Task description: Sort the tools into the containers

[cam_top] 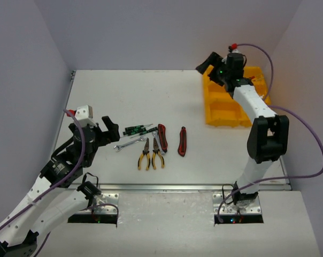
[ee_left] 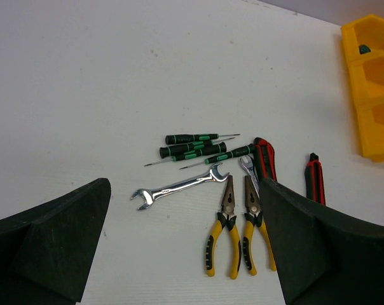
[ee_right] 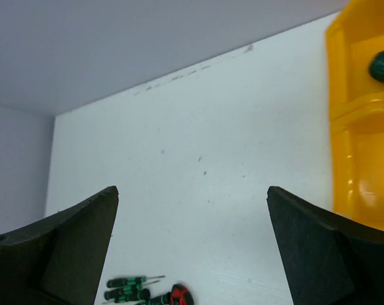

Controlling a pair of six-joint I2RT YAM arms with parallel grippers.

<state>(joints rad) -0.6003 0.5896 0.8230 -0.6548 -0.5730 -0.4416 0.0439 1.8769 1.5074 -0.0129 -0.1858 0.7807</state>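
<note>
1. Left gripper, jaws spread wide with nothing between them, above the bench near its left side.
2. Just ahead of it, loose on the bench: green screwdrivers, two silver wrenches, two yellow pliers and two red-and-black cutters, all close together and well apart from the yellow tray.
3. Right gripper, likewise spread and empty, over the tray's far-left corner.
4. In the tray's far-left compartment, one dark green handle.

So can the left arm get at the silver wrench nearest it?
Probably yes: the left gripper is open, and the silver wrench lies just ahead on bare table, nothing on top of it.
</note>
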